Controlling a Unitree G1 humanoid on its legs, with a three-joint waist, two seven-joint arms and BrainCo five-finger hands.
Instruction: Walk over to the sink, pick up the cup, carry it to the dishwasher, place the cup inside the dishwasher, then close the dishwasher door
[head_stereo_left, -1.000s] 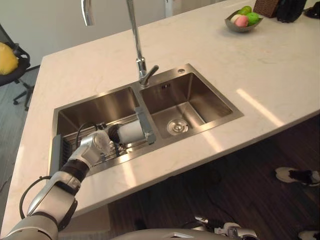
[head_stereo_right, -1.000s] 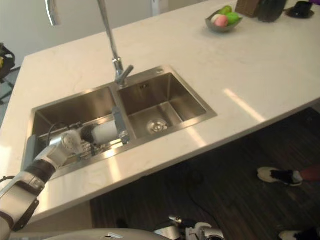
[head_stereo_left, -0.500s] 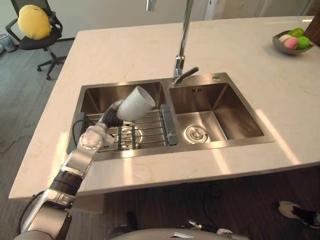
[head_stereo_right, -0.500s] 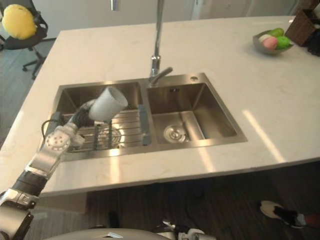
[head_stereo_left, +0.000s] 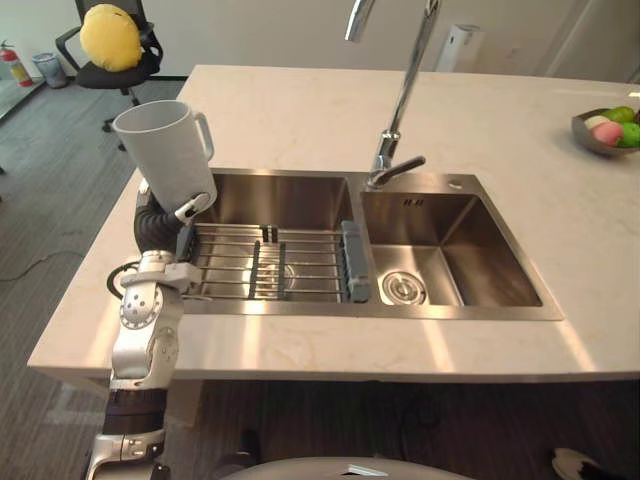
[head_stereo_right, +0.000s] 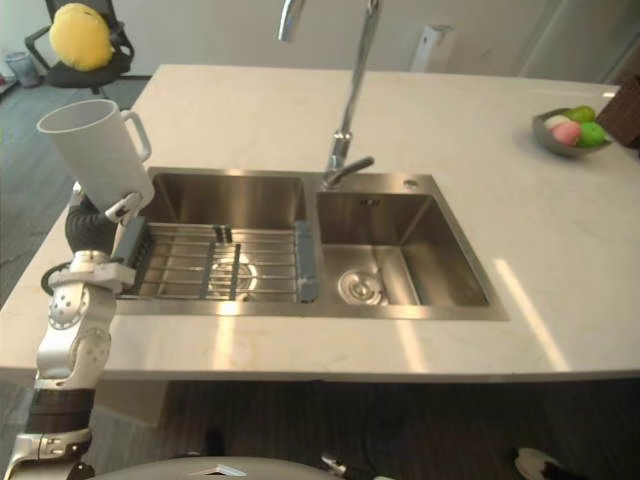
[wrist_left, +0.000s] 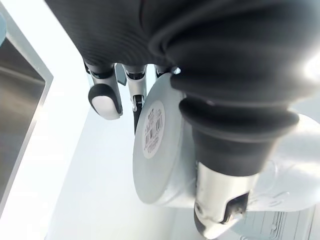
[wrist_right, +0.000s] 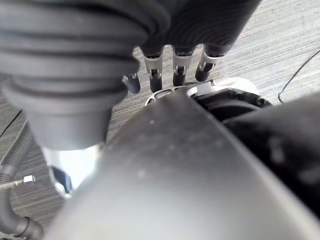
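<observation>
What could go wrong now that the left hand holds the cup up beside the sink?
1. The left hand grips the white cup only near its base, so the cup may tip or slip once walking starts.
2. The cup hangs near the countertop's left edge, so if dropped it could hit the counter or the floor.

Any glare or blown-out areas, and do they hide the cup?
Left eye view: pale glare streaks on the counter along the sink's front edge; the cup in the left robot hand reads clearly. Left wrist view: the counter beyond the cup's base is washed out white. Right wrist view: floor evenly lit.
</observation>
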